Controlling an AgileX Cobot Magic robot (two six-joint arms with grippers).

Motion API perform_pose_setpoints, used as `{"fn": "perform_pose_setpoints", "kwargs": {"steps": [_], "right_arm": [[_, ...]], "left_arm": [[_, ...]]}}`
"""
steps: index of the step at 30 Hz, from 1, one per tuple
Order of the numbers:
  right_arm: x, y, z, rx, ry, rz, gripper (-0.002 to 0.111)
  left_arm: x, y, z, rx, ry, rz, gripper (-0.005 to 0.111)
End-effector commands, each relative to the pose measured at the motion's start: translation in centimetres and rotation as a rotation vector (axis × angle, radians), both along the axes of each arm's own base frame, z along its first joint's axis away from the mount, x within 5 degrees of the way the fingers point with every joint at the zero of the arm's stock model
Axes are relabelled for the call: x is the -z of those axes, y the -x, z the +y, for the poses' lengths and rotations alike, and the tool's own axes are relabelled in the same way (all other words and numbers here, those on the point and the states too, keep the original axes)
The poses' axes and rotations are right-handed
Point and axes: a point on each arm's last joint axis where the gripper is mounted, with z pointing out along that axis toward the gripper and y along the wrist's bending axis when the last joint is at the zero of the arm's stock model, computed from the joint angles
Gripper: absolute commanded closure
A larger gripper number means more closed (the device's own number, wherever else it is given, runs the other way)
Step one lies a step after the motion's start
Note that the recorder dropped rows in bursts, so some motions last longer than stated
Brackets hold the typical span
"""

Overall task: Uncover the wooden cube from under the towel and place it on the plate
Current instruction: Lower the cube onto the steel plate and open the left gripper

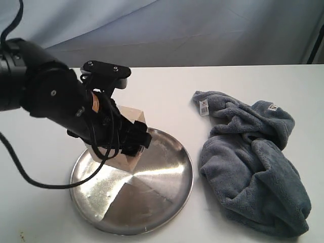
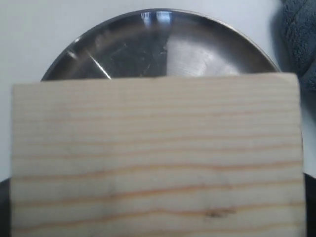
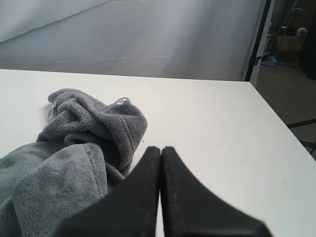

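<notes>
Now: left hand pinches cube, plate directly beneath it; right hand, pressed together and empty, has towel just beside it.

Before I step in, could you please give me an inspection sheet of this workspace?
Surface: white table, flat.
Job's things: wooden cube uncovered, held tilted over the plate near its rim; contact with the plate cannot be told. Towel crumpled beside the plate, a narrow gap between them.
Clutter: nothing seen.
Grippers: left gripper shut on the wooden cube; right gripper shut, empty, close to the towel.
Cables: black cable loops from the left arm over the table to the plate's edge.
Surroundings: grey backdrop cloth behind the table; dark stand pole beyond the table's edge.
</notes>
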Motion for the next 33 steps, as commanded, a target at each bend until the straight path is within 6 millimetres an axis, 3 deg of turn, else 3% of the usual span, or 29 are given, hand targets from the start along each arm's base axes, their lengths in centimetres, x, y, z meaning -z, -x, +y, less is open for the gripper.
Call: {"fn": "perform_pose_setpoints", "kwargs": {"steps": [1,11,22,33], "right_arm": [[0.2,0.0,0.0,-0.005,-0.009,0.006,0.105],[0.2,0.0,0.0,-0.005,-0.009,0.006,0.105],[0.2,0.0,0.0,-0.005,-0.009,0.006,0.105],[0.2,0.0,0.0,-0.005,-0.009,0.006,0.105]], "left_arm": [[1.4,0.7,0.2,0.014,0.083,-0.085,0.107],[6.4,0.6,0.0,0.002,0.06,-0.019,0.107],[10.3,-0.2,-0.7,0.004,0.054,0.0,0.106],[10.4,-0.2,-0.7,0.004,0.046,0.008,0.066]]}}
